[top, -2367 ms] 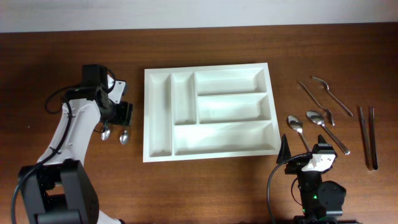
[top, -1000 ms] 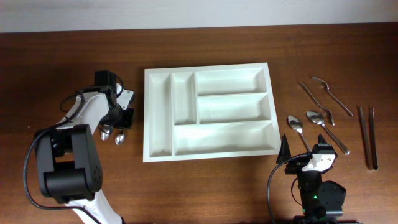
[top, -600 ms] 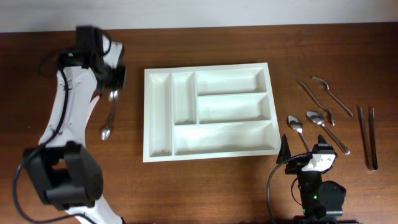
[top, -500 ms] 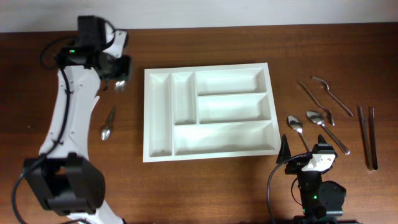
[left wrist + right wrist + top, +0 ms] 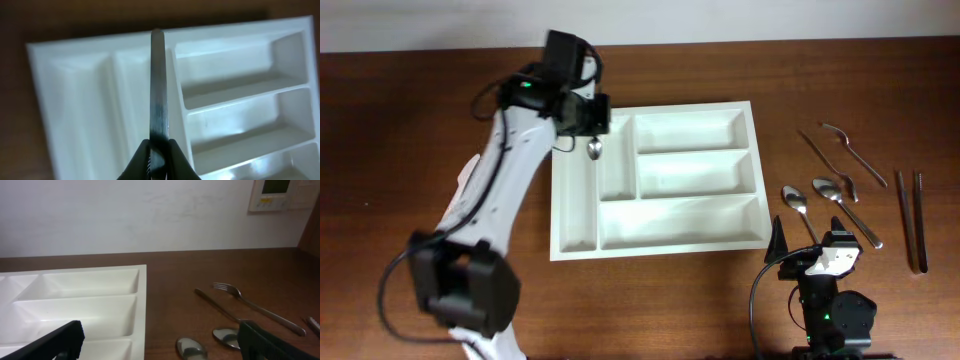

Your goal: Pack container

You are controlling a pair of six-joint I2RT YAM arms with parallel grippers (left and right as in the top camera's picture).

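The container [image 5: 656,107], a big white tray with five compartments, lies mid-table. My left gripper [image 5: 587,122] hovers over its top left part, shut on a metal spoon [image 5: 594,149] that hangs over the wall between the two narrow compartments. In the left wrist view the spoon [image 5: 157,85] runs straight out from the shut gripper [image 5: 158,152] above the container [image 5: 75,100]. At the table's front right my right gripper [image 5: 807,240] rests open with nothing in it. In the right wrist view it [image 5: 160,347] faces the container's right end [image 5: 75,302].
Loose cutlery lies right of the tray: two spoons [image 5: 793,197] [image 5: 827,187], two forks [image 5: 842,148], and two long dark pieces [image 5: 911,218] at the far right. One spoon bowl [image 5: 191,348] lies just ahead of the right gripper. My left arm [image 5: 490,200] stretches across the table left of the tray.
My left gripper lifted a spoon off the table left of the tray and carried it right, over the narrow compartments. The right arm has not moved.
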